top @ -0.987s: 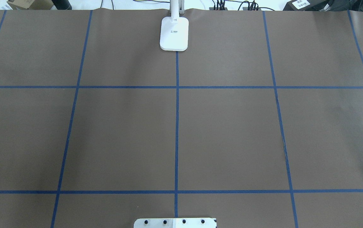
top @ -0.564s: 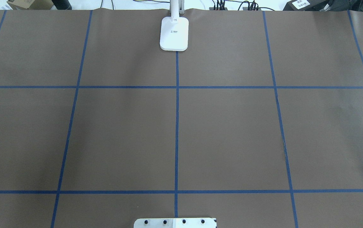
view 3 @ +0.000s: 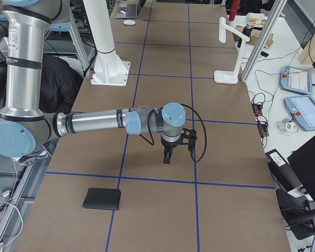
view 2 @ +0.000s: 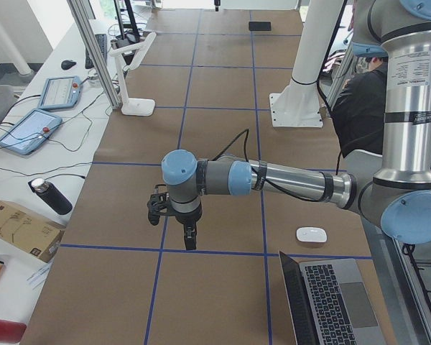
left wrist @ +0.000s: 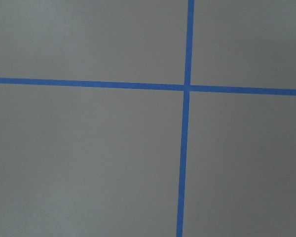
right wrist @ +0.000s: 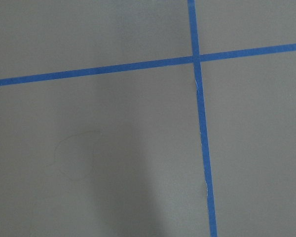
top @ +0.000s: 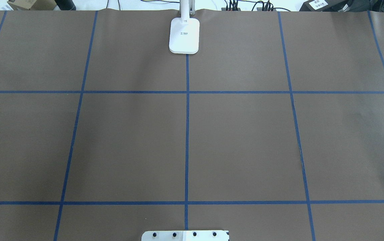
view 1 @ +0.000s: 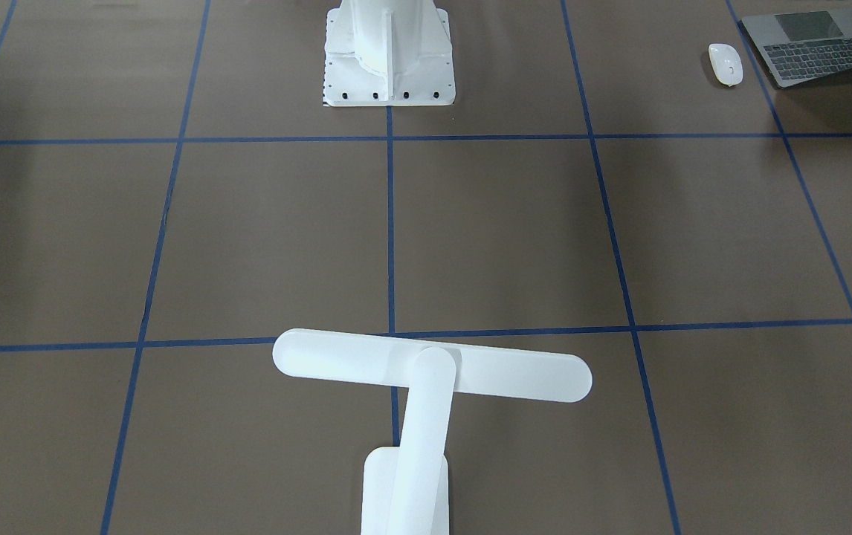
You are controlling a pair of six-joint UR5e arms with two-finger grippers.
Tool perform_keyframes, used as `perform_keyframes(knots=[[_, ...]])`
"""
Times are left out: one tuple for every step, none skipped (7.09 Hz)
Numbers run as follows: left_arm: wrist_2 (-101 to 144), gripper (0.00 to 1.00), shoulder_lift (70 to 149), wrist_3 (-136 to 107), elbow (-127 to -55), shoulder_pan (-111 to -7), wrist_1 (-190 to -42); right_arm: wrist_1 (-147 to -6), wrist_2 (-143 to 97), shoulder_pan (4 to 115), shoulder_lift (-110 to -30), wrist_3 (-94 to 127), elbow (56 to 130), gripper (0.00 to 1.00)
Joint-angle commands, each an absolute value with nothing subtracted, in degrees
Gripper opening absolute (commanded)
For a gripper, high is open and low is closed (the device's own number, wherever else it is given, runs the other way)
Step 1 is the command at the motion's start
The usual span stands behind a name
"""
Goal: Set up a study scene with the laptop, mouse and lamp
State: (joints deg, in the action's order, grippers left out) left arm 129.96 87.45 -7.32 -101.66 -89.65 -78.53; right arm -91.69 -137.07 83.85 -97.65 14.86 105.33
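Brown papered table [top: 245, 134], blue grid [top: 187, 134]. Laptop [view 1: 812, 44] + mouse [view 1: 725, 64] lie at robot's left end, near its side; lamp [view 1: 426, 371] centre, far edge. Left gripper [view 2: 189, 241] is nearer them than right gripper [view 3: 168, 156]. The 2 seem empty; can't tell how far open.

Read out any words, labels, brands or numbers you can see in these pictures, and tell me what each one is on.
Nothing is legible.
Small grey print on the lamp base: too small to read.
White label on the black box: blurred.
Key legends on the laptop: too small to read.
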Motion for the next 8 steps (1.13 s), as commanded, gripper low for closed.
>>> perform_keyframes(knots=[[129.8,1.00,86.8,-17.9,-102.1,-92.3,-75.1,-91.8,-137.2,83.8,-97.6,14.9,105.4,0.99],[129.6,1.00,86.1,-24.8,-102.2,-93.1,-74.2,-91.8,-137.2,83.8,-97.6,15.1,105.3,0.99],[127.1,1.00,83.3,-26.9,-102.3,-93.9,-73.0,-91.7,-138.2,83.8,-97.6,15.5,105.6,0.99],[125.3,1.00,80.9,-31.4,-102.9,-95.4,-73.0,-91.8,-140.0,83.8,-97.7,15.5,104.9,0.99],[125.2,1.00,78.9,-39.0,-104.1,-95.8,-73.1,-91.8,-139.9,83.8,-97.8,15.4,103.5,0.99],[125.2,1.00,76.1,-42.7,-105.0,-96.1,-73.1,-91.7,-139.9,83.8,-97.7,15.4,103.2,0.99],[125.2,1.00,73.1,-46.7,-105.4,-96.7,-73.1,-91.8,-140.3,83.8,-97.7,15.4,103.1,0.99],[125.2,1.00,71.3,-50.8,-104.9,-96.6,-73.2,-91.8,-141.6,83.8,-97.6,15.3,103.0,0.99]])
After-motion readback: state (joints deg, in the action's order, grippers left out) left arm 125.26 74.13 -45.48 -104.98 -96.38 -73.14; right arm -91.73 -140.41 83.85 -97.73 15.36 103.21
